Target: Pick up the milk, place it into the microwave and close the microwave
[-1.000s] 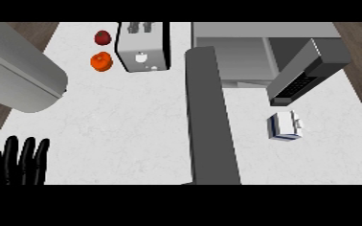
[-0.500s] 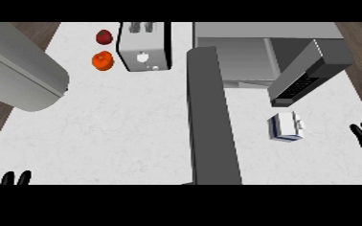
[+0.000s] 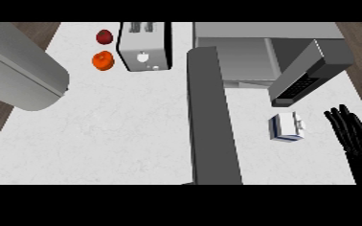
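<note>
Milk carton [image 3: 287, 127] stands on the white counter [image 3: 120, 124], just below the open microwave's [image 3: 244, 57] control panel; right hand [image 3: 346, 131] near it, fingers straight; toaster [image 3: 144, 46] beside two fruits.

A white, faintly marbled table [image 3: 120, 124] fills most of what I see from above. Dark wood floor [image 3: 32, 28] shows past its upper left corner and again at the upper right. Near the far edge stands a silver toaster [image 3: 145, 45], with a dark red fruit [image 3: 105, 36] and an orange one [image 3: 103, 60] just beside it on the left. The light is even and soft, with no hard shadows.
</note>
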Tool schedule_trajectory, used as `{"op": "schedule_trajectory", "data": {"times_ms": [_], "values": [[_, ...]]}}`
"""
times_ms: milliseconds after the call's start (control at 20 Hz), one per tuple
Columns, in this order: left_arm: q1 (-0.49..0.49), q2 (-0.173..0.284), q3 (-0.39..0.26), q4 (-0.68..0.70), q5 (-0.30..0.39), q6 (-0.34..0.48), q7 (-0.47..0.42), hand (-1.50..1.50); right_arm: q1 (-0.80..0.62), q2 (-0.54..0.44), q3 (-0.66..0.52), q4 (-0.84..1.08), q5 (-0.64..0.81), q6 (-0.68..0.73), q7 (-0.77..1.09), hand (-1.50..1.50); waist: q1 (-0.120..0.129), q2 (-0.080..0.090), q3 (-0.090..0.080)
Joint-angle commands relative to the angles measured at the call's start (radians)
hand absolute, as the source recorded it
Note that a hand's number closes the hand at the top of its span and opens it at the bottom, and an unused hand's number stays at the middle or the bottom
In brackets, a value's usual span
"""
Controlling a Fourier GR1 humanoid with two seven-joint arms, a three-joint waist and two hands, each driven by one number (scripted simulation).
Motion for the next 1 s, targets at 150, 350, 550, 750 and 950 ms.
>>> {"op": "schedule_trajectory", "data": {"times_ms": [150, 350, 550, 750, 950], "values": [[0.095, 0.016, 0.014, -0.060, 0.011, -0.044, -0.037, -1.50, -0.122, 0.001, 0.025, 0.219, 0.157, -0.085, -0.113, -1.50, 0.004, 0.001, 0.001], [0.155, 0.023, 0.039, -0.007, 0.036, -0.105, -0.122, -1.50, -0.196, 0.013, 0.023, 0.338, 0.210, -0.160, -0.127, -1.50, 0.011, 0.000, 0.000], [0.101, 0.004, 0.040, -0.021, 0.036, -0.074, -0.061, -1.50, -0.247, -0.020, -0.023, 0.479, 0.222, -0.197, -0.191, -1.50, 0.000, 0.003, 0.001], [0.105, -0.018, 0.027, 0.000, 0.007, -0.076, -0.079, -1.50, -0.323, -0.044, -0.038, 0.656, 0.239, -0.224, -0.285, -1.50, 0.003, 0.003, 0.001], [0.121, 0.032, 0.107, -0.008, 0.095, -0.146, -0.089, -1.50, -0.380, -0.087, -0.047, 0.835, 0.266, -0.232, -0.410, -1.50, 0.007, 0.004, 0.001]]}}
